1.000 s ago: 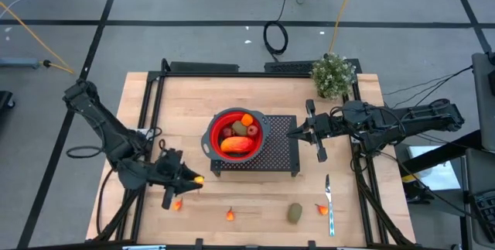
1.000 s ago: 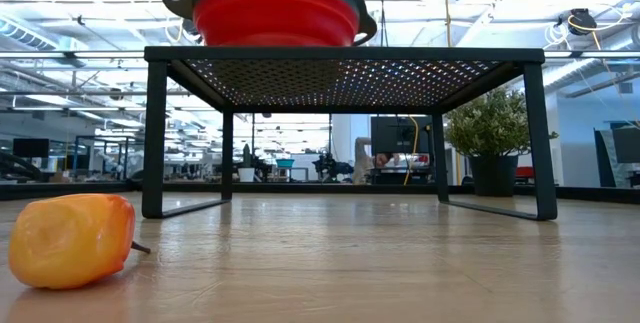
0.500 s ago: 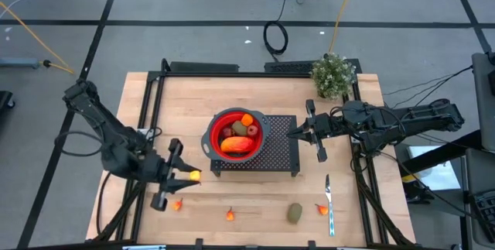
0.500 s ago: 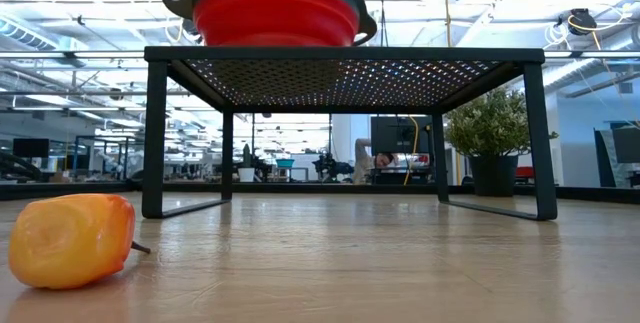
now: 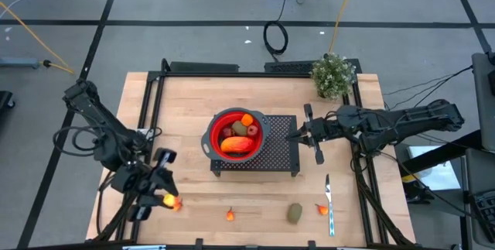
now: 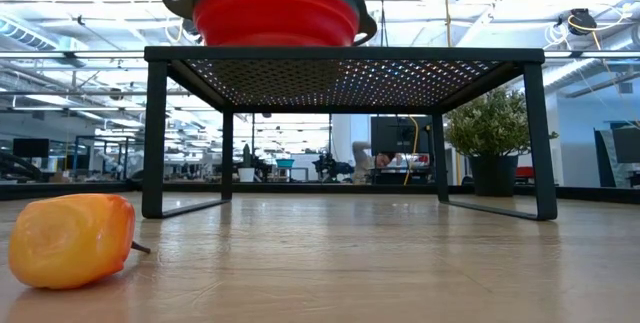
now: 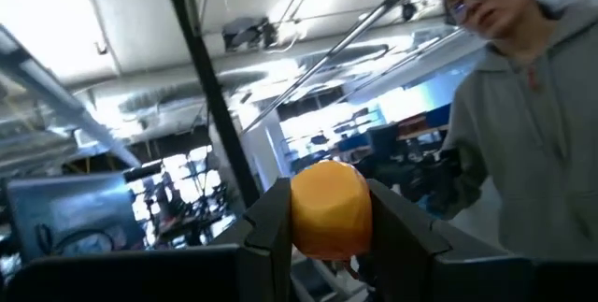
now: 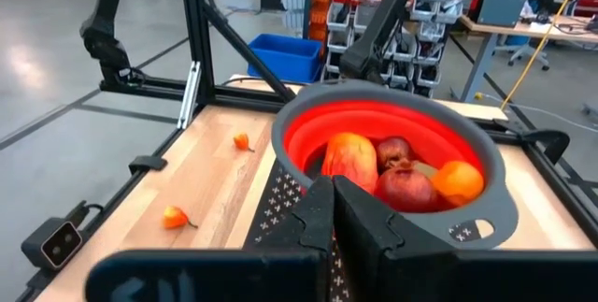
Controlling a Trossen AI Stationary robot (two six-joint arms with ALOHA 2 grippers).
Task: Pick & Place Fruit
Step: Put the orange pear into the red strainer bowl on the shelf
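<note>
My left gripper (image 5: pixel 161 197) is near the table's front left, tipped upward and shut on a small yellow-orange fruit piece (image 7: pixel 329 207). A red bowl (image 5: pixel 214 139) stands on a black perforated stand (image 5: pixel 280 153) at mid-table and holds a long orange fruit (image 8: pixel 349 162), a dark red round one (image 8: pixel 406 190) and an orange one (image 8: pixel 458 180). My right gripper (image 5: pixel 296 134) hovers shut over the stand's right part, beside the bowl. Loose on the table lie small orange bits (image 5: pixel 230 214) (image 5: pixel 322 209) (image 5: pixel 177 204) and a brownish-green oval (image 5: pixel 295 213). My left gripper pinches the yellow-orange piece by its two opposite sides (image 7: pixel 297 213) between the two fingers (image 7: pixel 271 227). The fingers slant upward. The piece is lifted clear of the table and stands out above the fingertips.
A silver utensil with a light-blue handle (image 5: pixel 329 203) lies near the front right. A potted plant (image 5: pixel 333 74) stands at the far right corner. An orange piece (image 6: pixel 70 240) lies close before the low camera. A person in a grey hoodie (image 7: pixel 523 143) stands beyond the table.
My left gripper has risen, rolled and tipped upward, swinging toward the table's near edge with the yellow-orange piece still between its fingers. My right gripper has sunk a little over the stand and stays shut.
</note>
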